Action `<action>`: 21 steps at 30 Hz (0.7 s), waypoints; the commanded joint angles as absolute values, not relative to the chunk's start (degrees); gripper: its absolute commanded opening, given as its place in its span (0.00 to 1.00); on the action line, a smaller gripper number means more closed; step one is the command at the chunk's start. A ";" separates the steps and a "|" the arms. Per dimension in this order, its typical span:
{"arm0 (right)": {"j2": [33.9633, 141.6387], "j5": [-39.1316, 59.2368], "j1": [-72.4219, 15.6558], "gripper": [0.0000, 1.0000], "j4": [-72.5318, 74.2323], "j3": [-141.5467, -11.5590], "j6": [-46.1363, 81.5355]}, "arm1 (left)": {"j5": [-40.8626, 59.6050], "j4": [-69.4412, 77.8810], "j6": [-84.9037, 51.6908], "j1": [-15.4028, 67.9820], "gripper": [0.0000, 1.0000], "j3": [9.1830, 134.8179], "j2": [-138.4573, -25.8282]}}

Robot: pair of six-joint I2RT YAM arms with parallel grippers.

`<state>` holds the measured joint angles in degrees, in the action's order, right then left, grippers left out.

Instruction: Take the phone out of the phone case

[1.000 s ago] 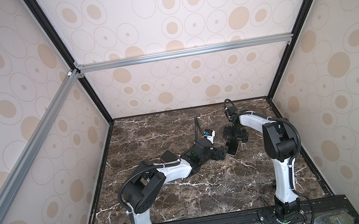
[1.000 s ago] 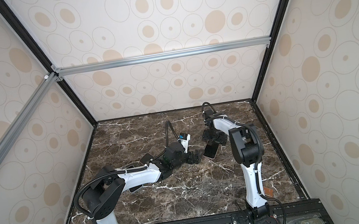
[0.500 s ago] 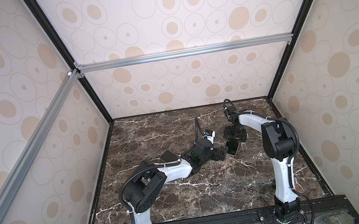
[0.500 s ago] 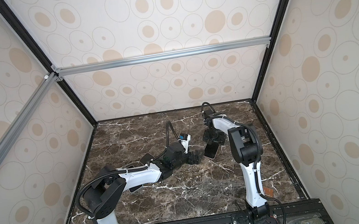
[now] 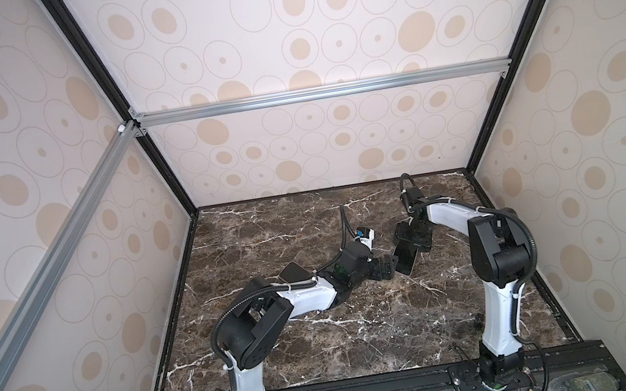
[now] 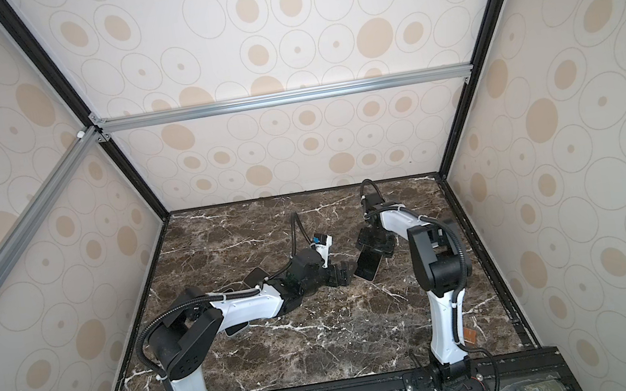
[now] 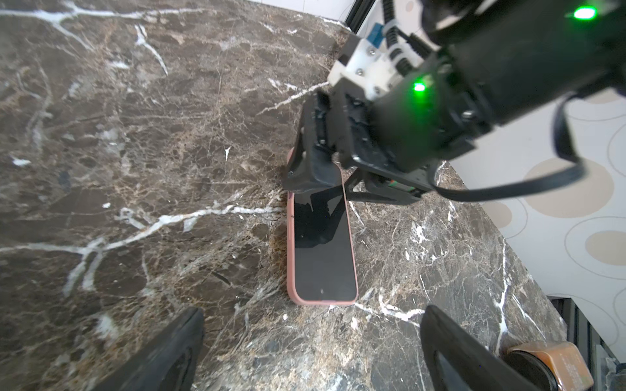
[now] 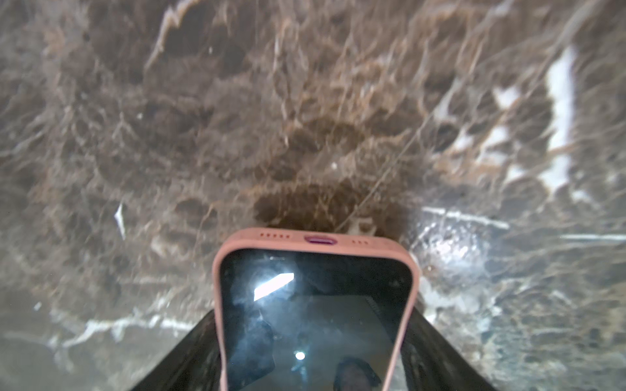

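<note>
1. The left gripper (image 7: 313, 325) is wide open and holds nothing. Its fingers (image 7: 169, 352) sit just short of the phone's near end without touching it.
2. The right gripper (image 7: 338, 184) straddles the phone's far end. Its fingers (image 8: 189, 355) lie close against both long sides of the case (image 7: 290, 257), but I cannot tell whether they clamp it.
3. The phone (image 7: 321, 243) lies screen up on the table (image 7: 135, 135), right of centre, between the two grippers and still inside the pink case.
4. In both top views its long axis runs roughly front to back, with the far end leaning slightly right. The port end points at the left gripper.
</note>
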<state>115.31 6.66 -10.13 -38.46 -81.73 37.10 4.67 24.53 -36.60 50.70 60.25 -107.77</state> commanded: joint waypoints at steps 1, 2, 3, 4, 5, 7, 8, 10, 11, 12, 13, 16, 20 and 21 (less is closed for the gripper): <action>112.66 13.84 -8.84 0.77 -35.48 -76.70 35.98 | 6.81 24.07 -40.08 51.15 0.99 62.40 -109.11; 111.90 14.99 -8.48 0.77 -34.66 -75.47 35.57 | 7.35 24.21 -40.47 51.16 0.99 62.57 -109.44; 111.24 16.13 -8.16 0.77 -33.69 -74.32 35.42 | 7.92 24.32 -40.75 51.15 0.99 62.71 -109.72; 110.47 17.81 -7.54 0.77 -32.19 -72.59 35.59 | 8.52 24.35 -41.08 51.16 0.99 62.82 -109.98; 109.75 19.64 -6.80 0.76 -30.47 -70.75 36.13 | 9.08 24.32 -41.30 51.15 0.99 63.06 -110.29; 108.58 23.48 -5.39 0.76 -26.77 -67.37 37.53 | 9.83 23.70 -41.65 51.15 0.99 63.60 -110.97; 108.10 25.13 -4.68 0.76 -24.85 -65.63 38.28 | 10.29 23.39 -41.83 51.15 0.98 63.95 -111.37; 107.30 26.83 -4.13 0.76 -22.50 -63.42 38.97 | 11.08 22.33 -42.01 51.16 0.97 64.92 -112.23; 107.07 27.13 -3.99 0.76 -22.02 -62.86 39.02 | 11.62 21.56 -41.96 51.16 0.95 65.52 -112.72; 106.94 27.35 -3.96 0.76 -21.76 -62.48 38.94 | 12.19 21.00 -41.92 51.22 0.95 66.16 -113.24; 106.71 27.71 -3.95 0.76 -21.26 -61.96 38.94 | 12.65 20.45 -41.88 51.18 0.93 66.73 -113.75; 106.12 28.04 -3.80 0.76 -20.40 -60.85 39.29 | 13.51 19.43 -41.90 51.15 0.89 67.76 -115.00; 105.68 28.21 -3.54 0.76 -20.04 -60.02 39.20 | 15.09 20.44 -42.98 51.16 0.81 67.87 -116.24; 105.64 28.45 -3.50 0.76 -19.95 -59.94 39.21 | 15.77 20.94 -43.33 51.15 0.78 67.85 -116.50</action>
<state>104.81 27.83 -3.46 -17.96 -62.24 38.20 13.74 21.32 -41.50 50.70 66.00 -115.50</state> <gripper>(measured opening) 0.758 0.796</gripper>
